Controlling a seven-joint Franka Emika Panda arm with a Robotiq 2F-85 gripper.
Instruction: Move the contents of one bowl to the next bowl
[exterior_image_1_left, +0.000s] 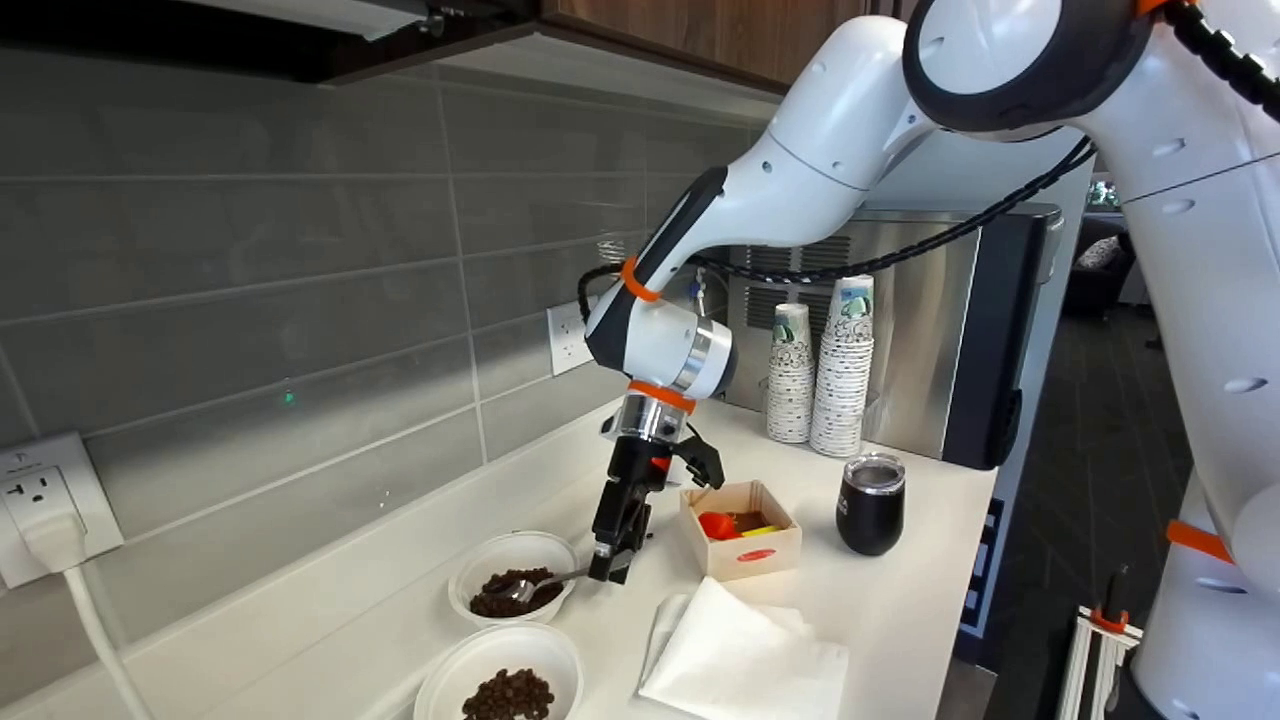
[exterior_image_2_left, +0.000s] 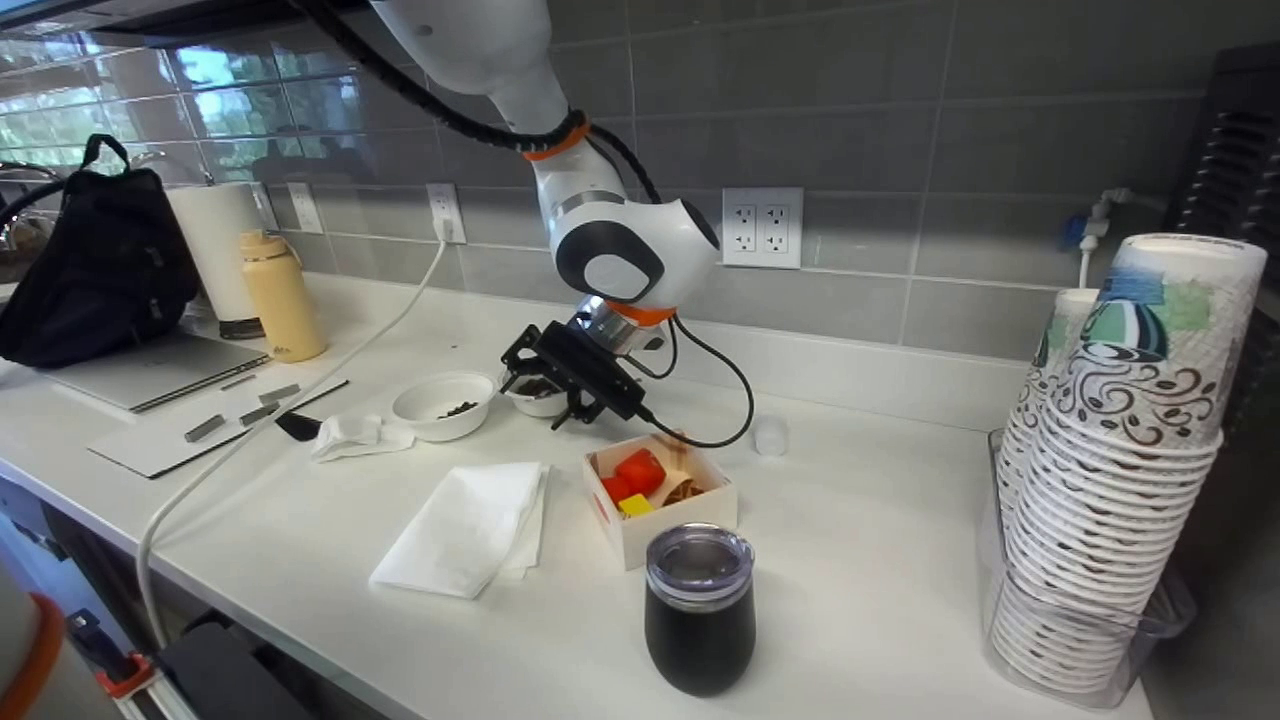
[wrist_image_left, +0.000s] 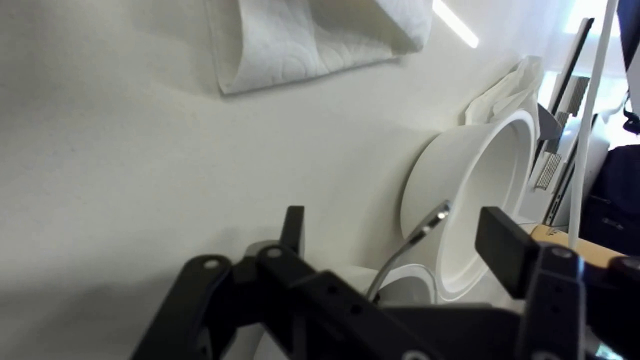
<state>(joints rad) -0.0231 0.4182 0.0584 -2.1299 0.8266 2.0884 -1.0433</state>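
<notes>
A white bowl (exterior_image_1_left: 463, 585) near the wall holds dark brown pellets (exterior_image_1_left: 490, 606) and a metal spoon (exterior_image_1_left: 524, 591) leaning on its rim. A second white bowl (exterior_image_1_left: 550, 655) beside it also holds some brown pellets (exterior_image_1_left: 508, 694). In an exterior view the second bowl (exterior_image_2_left: 425, 404) stands left of the spoon's bowl (exterior_image_2_left: 545, 406), which is partly hidden by my gripper. My gripper (exterior_image_1_left: 612, 568) is open at the spoon's handle. In the wrist view the spoon handle (wrist_image_left: 417, 234) rises between the wide-apart fingers (wrist_image_left: 395, 235), touching neither; the spoon's bowl (wrist_image_left: 410, 270) is mostly hidden.
A wooden box (exterior_image_1_left: 750, 556) with toy food stands beside the gripper. Folded napkins (exterior_image_1_left: 740, 655) lie in front. A black tumbler (exterior_image_1_left: 870, 505) and paper cup stacks (exterior_image_1_left: 843, 390) stand farther off. A white cable (exterior_image_2_left: 300, 395) crosses the counter. The tiled wall (exterior_image_1_left: 300, 300) runs close behind the bowls.
</notes>
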